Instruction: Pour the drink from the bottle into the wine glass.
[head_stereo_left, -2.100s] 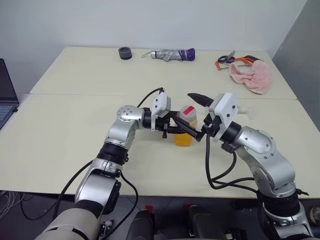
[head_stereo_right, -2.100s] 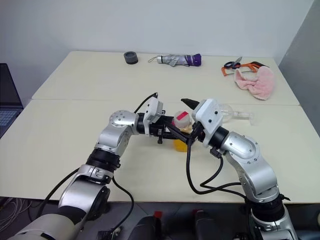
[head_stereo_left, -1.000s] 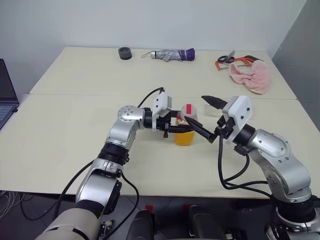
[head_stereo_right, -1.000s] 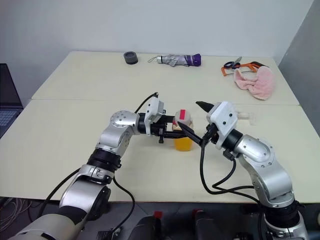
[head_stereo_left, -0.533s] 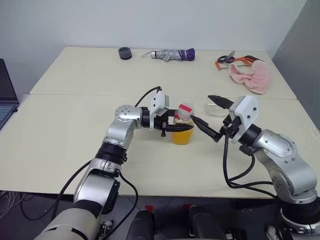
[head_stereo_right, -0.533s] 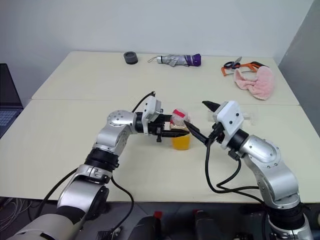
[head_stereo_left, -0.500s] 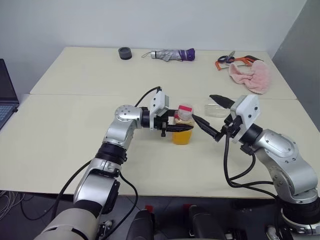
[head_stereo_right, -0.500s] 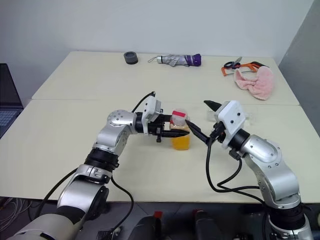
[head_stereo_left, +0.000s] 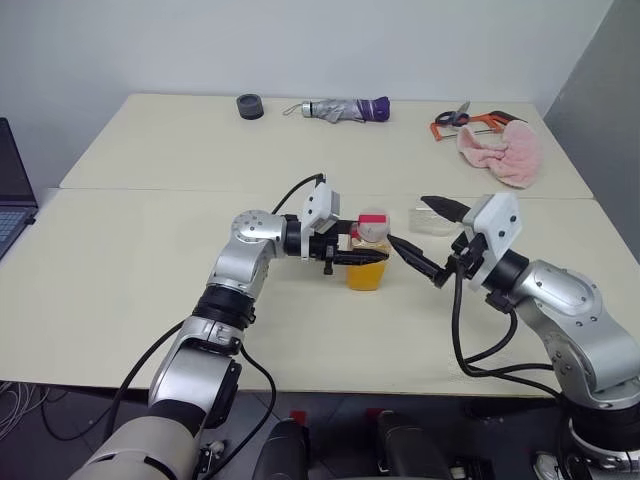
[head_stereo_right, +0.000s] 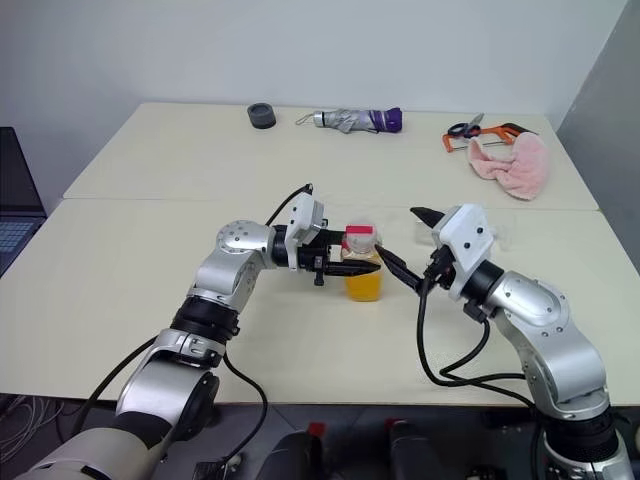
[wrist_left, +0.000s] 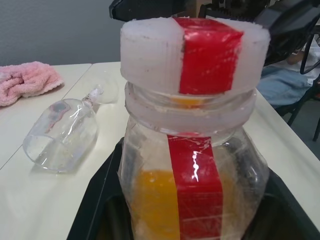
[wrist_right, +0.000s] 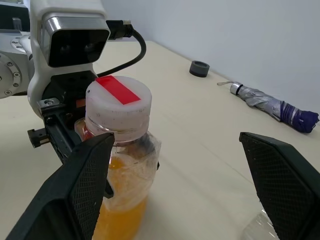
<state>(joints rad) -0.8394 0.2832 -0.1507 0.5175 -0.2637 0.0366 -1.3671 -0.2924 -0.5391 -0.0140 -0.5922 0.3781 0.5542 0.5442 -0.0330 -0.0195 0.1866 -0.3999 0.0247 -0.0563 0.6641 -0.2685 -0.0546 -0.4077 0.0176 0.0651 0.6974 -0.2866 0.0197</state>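
On the pale table (head_stereo_left: 150, 250) our left gripper (head_stereo_left: 362, 256) is clamped on the bottle (head_stereo_left: 368, 252), which stands upright, cap on, drink (head_stereo_left: 366, 274) low inside. Our right gripper (head_stereo_left: 430, 240) is spread wide and empty, just off the bottle's three o'clock. The wine glass (wrist_left: 65, 132) lies on its side beyond, toward two o'clock, nearer our right arm.

Left gripper (head_stereo_left: 362, 256) clamped on capped bottle (head_stereo_left: 368, 254) upright on table (head_stereo_left: 120, 290), orange drink (head_stereo_left: 366, 275) in lower half, right gripper (head_stereo_left: 428, 240) spread wide just beside it, wine glass (head_stereo_left: 432, 220) lying behind
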